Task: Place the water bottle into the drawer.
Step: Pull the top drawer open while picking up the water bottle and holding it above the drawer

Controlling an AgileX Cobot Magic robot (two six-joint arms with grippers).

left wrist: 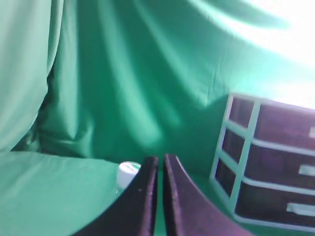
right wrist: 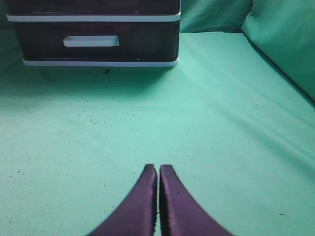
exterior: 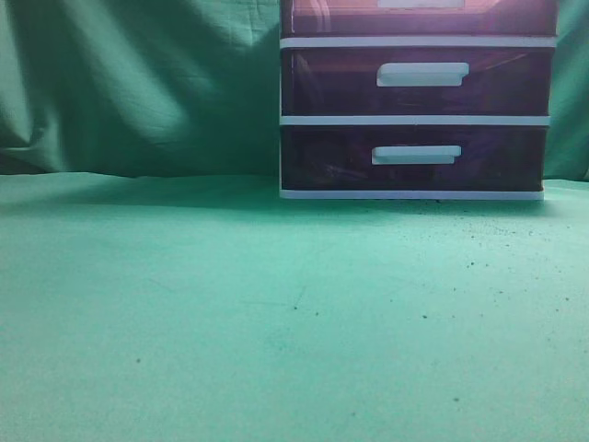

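Observation:
The white-framed drawer unit (exterior: pixel 416 120) stands at the back of the green table. Its uppermost reddish-purple drawer (exterior: pixel 419 17) is shut, cut off by the top edge of the exterior view. The unit also shows in the left wrist view (left wrist: pixel 268 162) and the right wrist view (right wrist: pixel 93 60). The water bottle's white cap (left wrist: pixel 128 173) shows in the left wrist view only, just behind and left of my left gripper (left wrist: pixel 160 158), which is shut and empty. My right gripper (right wrist: pixel 158 168) is shut and empty above bare cloth. Neither gripper shows in the exterior view.
Green cloth covers the table (exterior: pixel 276 313) and hangs as a backdrop (exterior: pixel 138 83). The two darker lower drawers (exterior: pixel 419 78) with white bar handles are shut. A green cloth fold rises at the right in the right wrist view (right wrist: pixel 285 44).

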